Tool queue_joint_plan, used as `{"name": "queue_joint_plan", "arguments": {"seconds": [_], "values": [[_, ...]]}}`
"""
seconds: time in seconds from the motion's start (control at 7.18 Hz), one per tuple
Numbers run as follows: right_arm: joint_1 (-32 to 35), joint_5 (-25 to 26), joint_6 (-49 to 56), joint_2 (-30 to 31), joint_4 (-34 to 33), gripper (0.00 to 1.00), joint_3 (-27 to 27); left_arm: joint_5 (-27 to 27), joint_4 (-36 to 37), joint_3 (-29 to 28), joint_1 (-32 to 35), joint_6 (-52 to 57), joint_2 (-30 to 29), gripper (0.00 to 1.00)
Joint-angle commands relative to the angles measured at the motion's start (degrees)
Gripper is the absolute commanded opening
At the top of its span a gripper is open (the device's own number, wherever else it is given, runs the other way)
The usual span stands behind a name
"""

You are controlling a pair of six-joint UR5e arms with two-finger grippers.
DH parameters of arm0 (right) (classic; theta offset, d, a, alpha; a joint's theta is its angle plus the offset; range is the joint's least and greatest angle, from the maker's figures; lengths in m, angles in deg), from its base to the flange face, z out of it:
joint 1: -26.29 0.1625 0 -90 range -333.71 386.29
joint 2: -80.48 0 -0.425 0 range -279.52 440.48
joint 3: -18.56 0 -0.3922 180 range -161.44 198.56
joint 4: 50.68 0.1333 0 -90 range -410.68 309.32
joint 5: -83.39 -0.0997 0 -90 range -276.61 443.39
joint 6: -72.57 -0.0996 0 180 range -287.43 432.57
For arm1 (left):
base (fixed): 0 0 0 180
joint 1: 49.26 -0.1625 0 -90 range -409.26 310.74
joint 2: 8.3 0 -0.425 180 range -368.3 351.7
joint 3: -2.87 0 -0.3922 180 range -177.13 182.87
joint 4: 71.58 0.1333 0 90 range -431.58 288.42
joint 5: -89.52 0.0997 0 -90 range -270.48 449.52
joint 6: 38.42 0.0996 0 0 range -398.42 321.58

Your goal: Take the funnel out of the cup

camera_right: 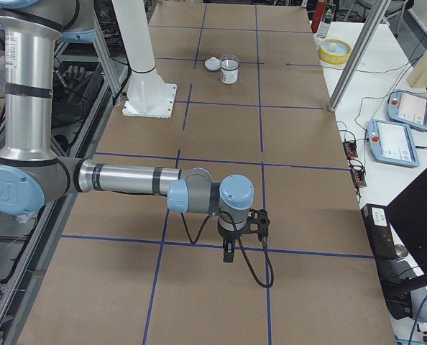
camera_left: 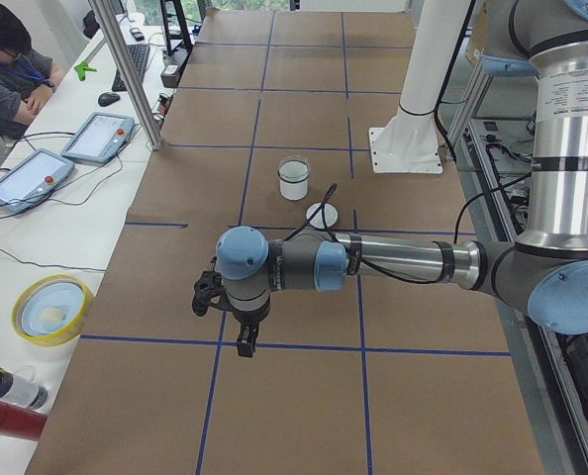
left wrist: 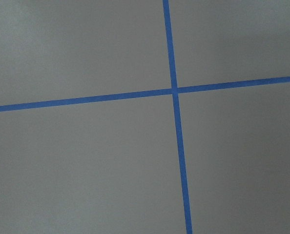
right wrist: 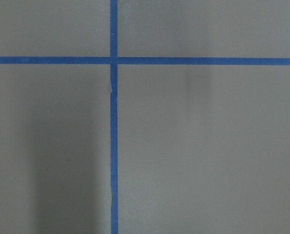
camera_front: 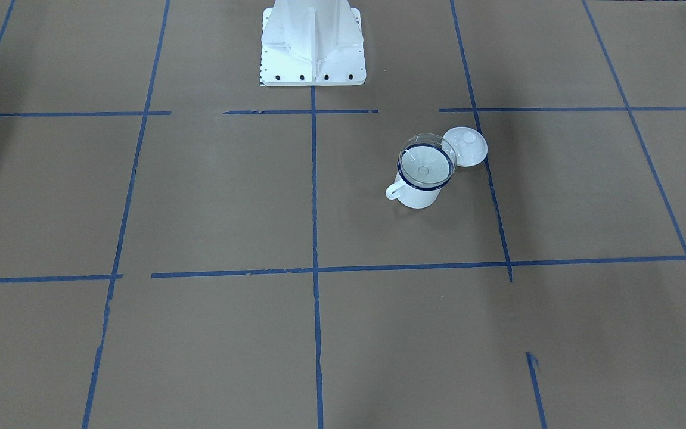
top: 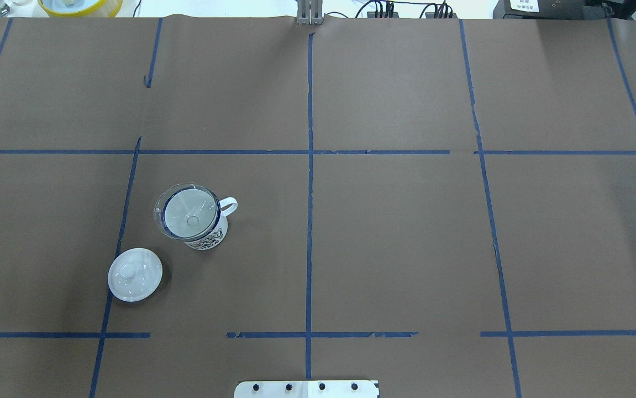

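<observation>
The clear funnel (camera_front: 426, 164) sits in the white mug with the dark blue rim, the cup (camera_front: 417, 196), whose handle points away from the lid. In the overhead view the funnel (top: 188, 214) fills the cup's (top: 210, 236) mouth on the left half of the table. My left gripper (camera_left: 245, 346) shows only in the exterior left view, far from the cup (camera_left: 294, 178). My right gripper (camera_right: 228, 256) shows only in the exterior right view, at the opposite end of the table. I cannot tell whether either is open or shut.
A white lid with a knob (top: 135, 274) lies right beside the cup, toward the robot base (top: 306, 388). A yellow bowl (camera_left: 51, 309), tablets and a seated operator (camera_left: 7, 69) are on the side bench beyond the table edge. Blue tape lines grid the brown table.
</observation>
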Motion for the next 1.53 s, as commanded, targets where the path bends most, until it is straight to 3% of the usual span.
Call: {"name": "queue_joint_plan", "arguments": {"seconds": [0.0,0.42,0.84,0.97,1.11,1.25,1.39], "values": [[0.0,0.0,0.0,0.0,0.0,1.00,0.0,-0.1,0.1,0.4,-0.1,-0.1,-0.1,1.00],[0.0,0.0,0.0,0.0,0.0,1.00,0.0,0.0,0.1,5.1,-2.4,-0.7,-1.5,1.00],[0.0,0.0,0.0,0.0,0.0,1.00,0.0,0.6,0.1,7.6,-8.1,-1.1,-12.9,1.00],[0.0,0.0,0.0,0.0,0.0,1.00,0.0,0.4,-0.1,8.0,-8.3,-11.8,-14.9,1.00],[0.0,0.0,0.0,0.0,0.0,1.00,0.0,0.4,-3.0,7.3,-12.0,-31.2,-18.9,1.00],[0.0,0.0,0.0,0.0,0.0,1.00,0.0,0.6,-6.6,8.1,-15.8,-42.9,-20.3,1.00],[0.0,0.0,0.0,0.0,0.0,1.00,0.0,0.1,-13.1,8.2,-18.9,-44.8,-21.3,1.00]]}}
